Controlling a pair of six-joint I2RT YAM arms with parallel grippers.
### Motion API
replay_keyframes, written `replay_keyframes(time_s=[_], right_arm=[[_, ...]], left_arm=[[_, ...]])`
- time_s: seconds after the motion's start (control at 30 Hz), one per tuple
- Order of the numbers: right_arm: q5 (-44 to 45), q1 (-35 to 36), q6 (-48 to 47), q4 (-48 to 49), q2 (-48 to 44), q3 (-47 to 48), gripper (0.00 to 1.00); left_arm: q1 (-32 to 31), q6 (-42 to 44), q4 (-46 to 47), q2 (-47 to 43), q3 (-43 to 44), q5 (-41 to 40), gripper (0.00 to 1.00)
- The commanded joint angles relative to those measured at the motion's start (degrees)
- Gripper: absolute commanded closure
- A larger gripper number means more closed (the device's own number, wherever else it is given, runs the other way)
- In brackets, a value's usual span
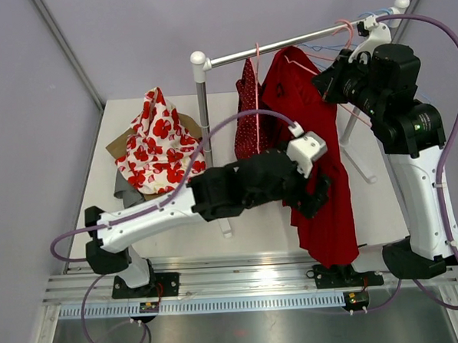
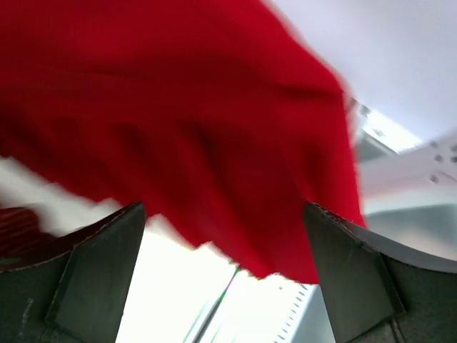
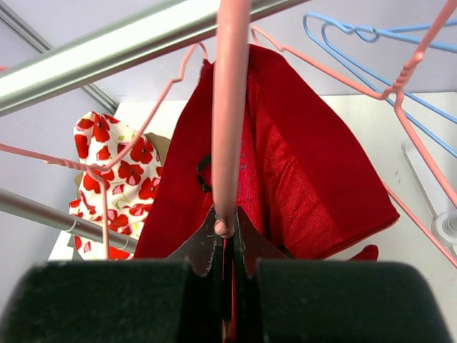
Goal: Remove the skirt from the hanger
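Up at the upper right of the top view, the red skirt (image 1: 331,220) hangs on its pink hanger (image 3: 230,107). The hanger hangs from the silver rail (image 1: 284,47). So I think the job is only at the start. The skirt has not come off yet. It hangs long, down to the near edge of the tabletop (image 1: 270,231).

What is left, as I see it: get a hold of the skirt, pull it free of the hanger, and put it down.

The right arm stands tall at the right side of the frame and bends over at the top toward the rail. The right gripper (image 3: 225,236) is pressed together on a thin pink bar of the hanger, just above the skirt's top edge.

The left arm starts at the lower left and stretches across the middle of the frame to the skirt. The left gripper (image 2: 221,214) is spread wide and holds nothing. In its own camera, red cloth fills the upper part, and the skirt's edge droops down between the two dark fingers (image 2: 100,271). That picture is blurry, so I cannot tell if the fingers touch the cloth.

A red dotted dress (image 1: 249,117) hangs just left of the skirt. A flowery cloth (image 1: 157,141) lies in a heap at the left of the tabletop.
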Motion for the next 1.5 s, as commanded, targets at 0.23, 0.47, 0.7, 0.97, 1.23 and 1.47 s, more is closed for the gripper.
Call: replay_keyframes(time_s=[0.23,0.47,0.7,0.97,1.23,1.47], right_arm=[[1.80,0.21,0.23,4.28,-3.16,0.68,1.00],[1.80,0.30,0.32,4.37,-3.87,1.12,1.00],[4.43,0.21,0.67,4.10,-2.81,2.18,1.00],[6.63,0.21,-0.82,3.14,-0.79,5.87,1.00],[8.39,0.21,-0.03,3.23,0.35,7.45,1.00],[13.22,0.21,-0.74,0.86,4.30,12.01,1.00]], left_arm=[[-3.86,-1.97,11.89,5.15,3.97,5.60,0.05],[-4.21,-2.41,12.94,6.21,1.08,-0.20,0.88],[-8.42,-2.68,15.94,2.17,-6.74,-4.49,1.00],[-30.21,-7.67,11.02,4.00,-14.39,-13.65,1.00],[-39.54,-8.49,-0.93,15.95,-1.58,-15.15,1.00],[-42.71,-4.26,-17.61,28.52,16.35,-12.42,1.00]])
